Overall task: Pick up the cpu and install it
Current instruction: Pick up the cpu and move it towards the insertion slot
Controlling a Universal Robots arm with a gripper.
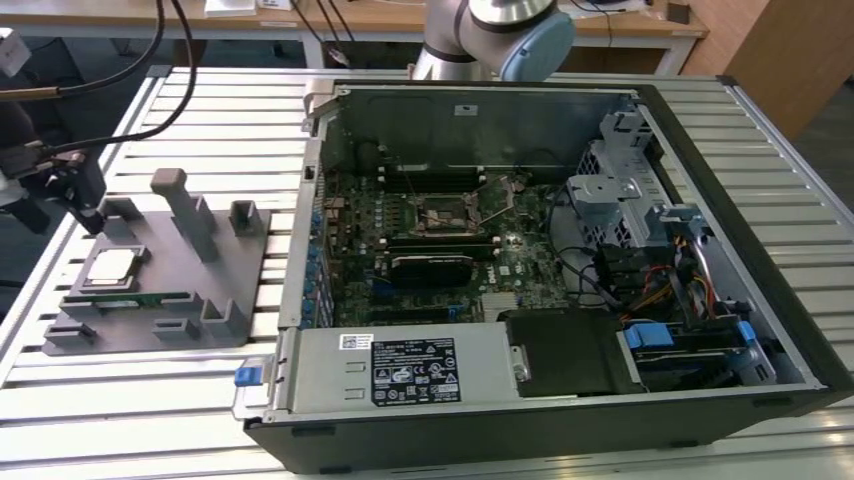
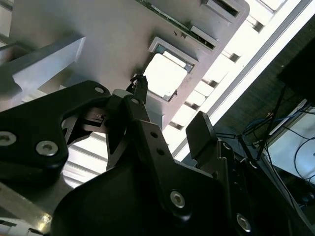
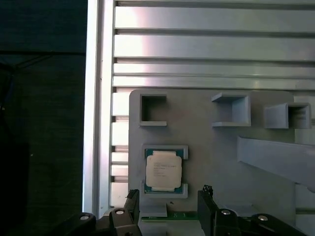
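The cpu (image 1: 110,268) lies flat, silver top up, in a shallow pocket of a grey fixture plate (image 1: 167,270) at the exterior view's left, about mid-height. The gripper (image 1: 87,210) hangs over the plate's upper left corner, near the chip and apart from it. In the first wrist view the cpu (image 3: 163,169) sits between two low grey lips. The gripper (image 3: 169,194) has its black fingers (image 3: 206,201) spread wider than the chip, with nothing between them.

From where I stand, the likely trouble is the grip. The chip is thin and slick, so the fingers could land on the pocket's lips, or tip it as they close. A green memory stick (image 1: 134,298) lies just beside the pocket and could be snagged. The socket (image 1: 447,212) sits deep inside the open computer case (image 1: 747,230), hemmed in by walls and cables. A chip held crooked would probably seat badly there.

Everything rests on a table (image 1: 134,400) of ribbed silver metal slats with grooves between them. A wooden desk (image 1: 387,18) runs along the top edge, dark cables hang at the upper left, and the arm's base (image 1: 487,30) rises at top centre.
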